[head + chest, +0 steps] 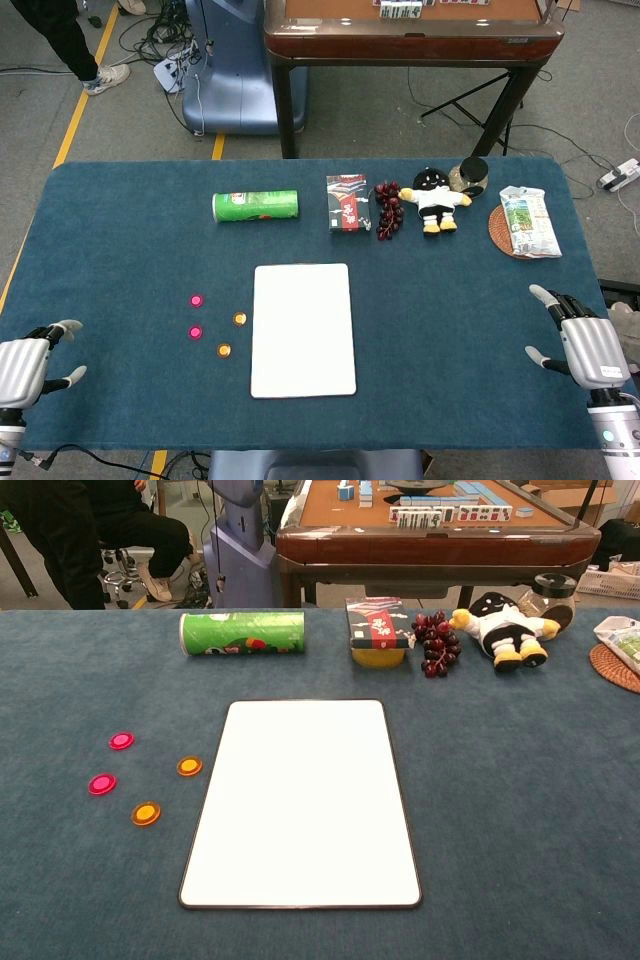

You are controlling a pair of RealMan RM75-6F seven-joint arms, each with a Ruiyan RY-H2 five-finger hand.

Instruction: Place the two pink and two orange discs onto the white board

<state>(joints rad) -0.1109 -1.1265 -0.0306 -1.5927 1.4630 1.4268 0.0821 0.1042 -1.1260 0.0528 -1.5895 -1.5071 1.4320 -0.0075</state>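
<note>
**Four discs beside the board, both hands empty**

Two robot hands sit at the near table edge, seen only in the head view: left hand (28, 365) at the near left corner, right hand (585, 345) at the near right, each with fingers spread and holding nothing.

White rectangular board (305, 800), flat on the blue cloth-covered table (520, 810), centre, nothing on it.

Left of the board, all apart from it: near orange disc (146, 813), near pink disc (102, 783), far orange disc (189, 766) just beside the board's edge, far pink disc (121, 740).

Far row, left to right: green cylindrical crisp can (242, 633) lying on its side; red and black carton (377, 623); dark red grape bunch (436, 643); black and white plush toy (500, 628); dark-lidded jar (470, 175); woven round mat (500, 232) carrying a white and green snack packet (529, 221).
</note>
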